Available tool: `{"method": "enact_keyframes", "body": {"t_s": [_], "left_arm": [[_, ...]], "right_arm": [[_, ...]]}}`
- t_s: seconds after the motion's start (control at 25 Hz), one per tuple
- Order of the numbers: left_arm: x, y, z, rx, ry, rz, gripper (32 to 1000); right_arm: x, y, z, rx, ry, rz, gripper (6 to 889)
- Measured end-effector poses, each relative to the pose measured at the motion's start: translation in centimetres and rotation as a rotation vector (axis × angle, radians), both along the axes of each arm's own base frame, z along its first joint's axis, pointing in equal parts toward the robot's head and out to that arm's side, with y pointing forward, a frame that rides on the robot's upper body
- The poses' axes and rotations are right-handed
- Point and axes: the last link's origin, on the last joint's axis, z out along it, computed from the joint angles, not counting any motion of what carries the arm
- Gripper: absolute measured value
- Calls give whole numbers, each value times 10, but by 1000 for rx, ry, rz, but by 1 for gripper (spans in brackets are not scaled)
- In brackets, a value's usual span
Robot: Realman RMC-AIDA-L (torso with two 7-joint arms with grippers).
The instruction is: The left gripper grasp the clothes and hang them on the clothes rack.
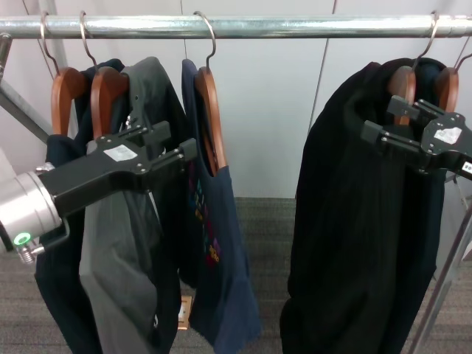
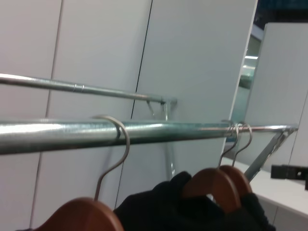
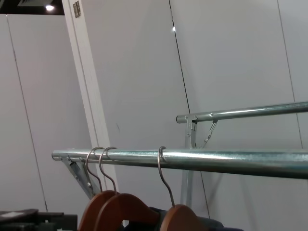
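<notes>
**Navy T-shirt on the rail, left gripper alongside**

The navy T-shirt (image 1: 217,243) hangs on its wooden hanger (image 1: 210,118), whose hook (image 1: 207,33) is over the clothes rack (image 1: 243,26). The left gripper (image 1: 190,151) sits just below the rack beside the hanger; whether its fingers pinch anything I cannot tell. Pulling away while snagged could drag the hook off the rack. The right gripper (image 1: 376,122) hovers by the black coat (image 1: 354,221), fingers apart. Both grippers carry white stickers, writing unreadable; the shirt's print is illegible
</notes>
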Motion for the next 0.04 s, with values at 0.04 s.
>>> {"method": "enact_keyframes", "body": {"t_s": [0.04], "left_arm": [[0,0,2,3,-6,-2,639]], "right_arm": [[0,0,0,0,0,0,818]]}}
